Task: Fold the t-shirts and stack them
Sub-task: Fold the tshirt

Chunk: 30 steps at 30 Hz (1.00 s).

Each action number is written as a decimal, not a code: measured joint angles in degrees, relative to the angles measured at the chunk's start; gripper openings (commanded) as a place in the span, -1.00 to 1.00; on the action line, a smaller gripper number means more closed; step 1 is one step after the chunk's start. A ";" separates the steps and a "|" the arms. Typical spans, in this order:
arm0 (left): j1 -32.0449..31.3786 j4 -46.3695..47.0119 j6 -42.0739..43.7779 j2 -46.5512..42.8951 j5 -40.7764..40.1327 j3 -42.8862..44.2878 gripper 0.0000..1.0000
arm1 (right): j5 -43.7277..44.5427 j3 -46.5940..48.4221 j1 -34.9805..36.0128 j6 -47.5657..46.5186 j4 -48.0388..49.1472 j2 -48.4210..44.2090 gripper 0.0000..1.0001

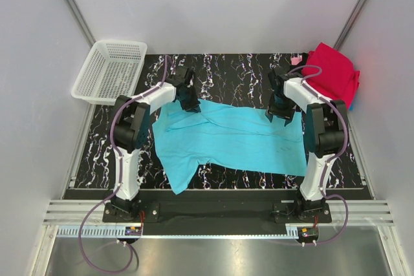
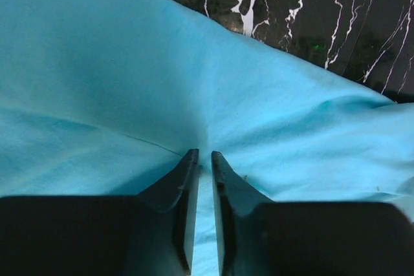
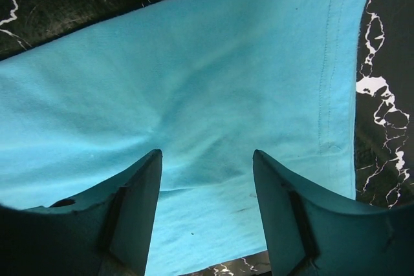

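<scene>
The turquoise t-shirt is seen spread across the middle of the black marbled table, with one sleeve reaching toward the near edge. At its far left corner the left gripper is shown by its own wrist view with jaws nearly pressed together and a puckered ridge of cloth pinched at the tips; from above, that grip is hidden under the wrist. By the stitched hem at the far right, the right gripper is held spread wide over flat cloth. Only the top view takes in the crimson t-shirt heaped at the far right corner, a scrap of pink cloth largely hidden beside it, and the white mesh basket at the far left.
</scene>
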 measured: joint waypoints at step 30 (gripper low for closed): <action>-16.04 -1.77 -3.41 -24.44 -8.94 -30.25 -0.46 | -0.09 0.57 0.02 0.00 -3.10 -9.46 0.35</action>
